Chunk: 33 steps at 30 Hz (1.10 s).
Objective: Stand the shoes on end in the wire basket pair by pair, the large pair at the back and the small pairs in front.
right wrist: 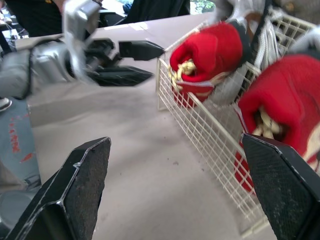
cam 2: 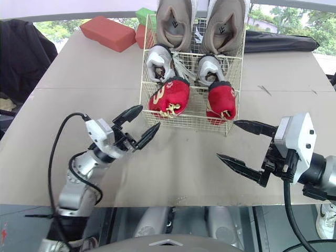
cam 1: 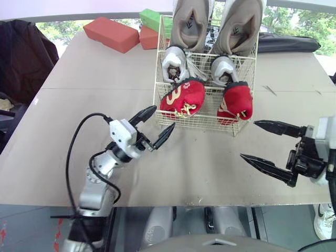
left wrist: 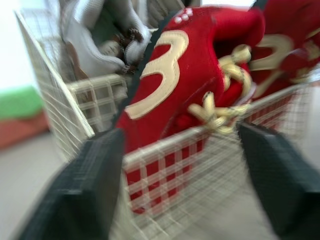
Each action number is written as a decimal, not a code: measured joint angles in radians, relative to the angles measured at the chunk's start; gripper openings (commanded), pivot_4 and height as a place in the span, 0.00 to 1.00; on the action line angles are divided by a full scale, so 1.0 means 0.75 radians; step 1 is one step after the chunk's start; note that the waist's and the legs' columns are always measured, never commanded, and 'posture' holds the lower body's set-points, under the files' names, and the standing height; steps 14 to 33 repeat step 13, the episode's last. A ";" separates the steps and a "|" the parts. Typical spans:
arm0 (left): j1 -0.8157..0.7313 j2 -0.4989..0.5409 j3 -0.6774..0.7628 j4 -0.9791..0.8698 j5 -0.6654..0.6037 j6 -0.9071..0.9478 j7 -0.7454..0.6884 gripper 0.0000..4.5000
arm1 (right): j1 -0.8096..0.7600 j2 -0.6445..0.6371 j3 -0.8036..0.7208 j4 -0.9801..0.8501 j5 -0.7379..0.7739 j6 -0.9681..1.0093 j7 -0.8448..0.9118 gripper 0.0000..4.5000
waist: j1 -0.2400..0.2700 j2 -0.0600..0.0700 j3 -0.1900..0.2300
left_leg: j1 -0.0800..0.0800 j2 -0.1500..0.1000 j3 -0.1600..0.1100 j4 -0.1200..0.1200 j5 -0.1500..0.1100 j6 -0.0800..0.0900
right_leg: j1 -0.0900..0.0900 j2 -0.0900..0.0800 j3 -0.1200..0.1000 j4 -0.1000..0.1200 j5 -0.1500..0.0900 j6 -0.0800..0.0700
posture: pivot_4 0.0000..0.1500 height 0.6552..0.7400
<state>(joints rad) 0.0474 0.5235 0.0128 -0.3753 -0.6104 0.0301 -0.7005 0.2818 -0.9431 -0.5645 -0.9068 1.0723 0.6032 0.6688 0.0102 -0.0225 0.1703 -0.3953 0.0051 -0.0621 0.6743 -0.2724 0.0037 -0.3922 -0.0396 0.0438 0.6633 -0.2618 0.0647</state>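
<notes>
Left eye view. A white wire basket (cam 1: 207, 113) stands on the beige tabletop (cam 1: 199, 168). It holds three pairs on end: large taupe sneakers (cam 1: 191, 23) at the back, small silver-grey shoes (cam 1: 174, 63) in the middle, and small red cloth shoes with cream laces (cam 1: 182, 97) in front. The left claw (cam 1: 164, 116) hangs spread and empty just beside the basket's front left corner. The right claw (cam 1: 248, 139) is likewise spread and empty near the front right corner.

Right eye view. Red rectangular blocks (cam 2: 107, 32) and a green block (cam 2: 144, 14) lie at the far edge, well apart from both claws.

Left wrist view. The black fingers (left wrist: 85, 190) flank the left red shoe, which bears a cream numeral 3 and sits behind the front wire wall. They touch nothing.

Right wrist view. The right claw's fingers (right wrist: 85, 185) gape towards the basket's front, with both red shoes inside it.

By judgement, the placing step looks finished and the order is as required. The next move calls only for drawing both claws away without snagging the wire.
</notes>
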 measured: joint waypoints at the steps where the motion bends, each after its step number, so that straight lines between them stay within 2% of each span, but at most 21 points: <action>1: 0.032 0.049 0.021 -0.048 -0.077 0.081 -0.019 0.86 | 0.036 0.017 -0.003 0.016 -0.025 -0.007 0.026 0.90 | 0.000 0.001 0.000 | 0.000 0.000 0.001 0.000 0.000 0.000 | 0.000 0.000 0.000 0.000 0.000 0.000 | 1.00 1.00; 5: 0.140 0.306 0.171 -0.198 -0.346 0.396 -0.067 0.86 | 0.181 0.066 -0.030 0.103 -0.176 -0.065 0.171 0.90 | 0.001 0.003 0.001 | 0.001 0.000 0.001 0.000 0.000 0.000 | 0.000 0.001 0.001 0.000 0.000 0.000 | 1.00 1.00; 10: 0.333 0.463 0.345 -0.305 -0.460 0.601 -0.108 0.86 | 0.268 0.094 -0.059 0.239 -0.335 -0.167 0.320 0.90 | -0.004 0.004 0.001 | 0.002 0.000 0.004 -0.001 0.000 0.000 | 0.000 0.001 0.003 -0.001 -0.001 0.000 | 1.00 1.00; 13: 0.403 0.484 0.438 -0.316 -0.478 0.666 -0.123 0.86 | 0.285 0.108 -0.061 0.351 -0.423 -0.215 0.385 0.90 | -0.002 0.005 0.001 | 0.003 0.000 0.006 -0.002 0.000 0.000 | 0.000 0.001 0.003 -0.001 -0.001 -0.001 | 1.00 1.00; 33: 0.403 0.484 0.438 -0.316 -0.478 0.666 -0.123 0.86 | 0.285 0.108 -0.061 0.351 -0.423 -0.215 0.385 0.90 | -0.002 0.005 0.001 | 0.003 0.000 0.006 -0.002 0.000 0.000 | 0.000 0.001 0.003 -0.001 -0.001 -0.001 | 1.00 1.00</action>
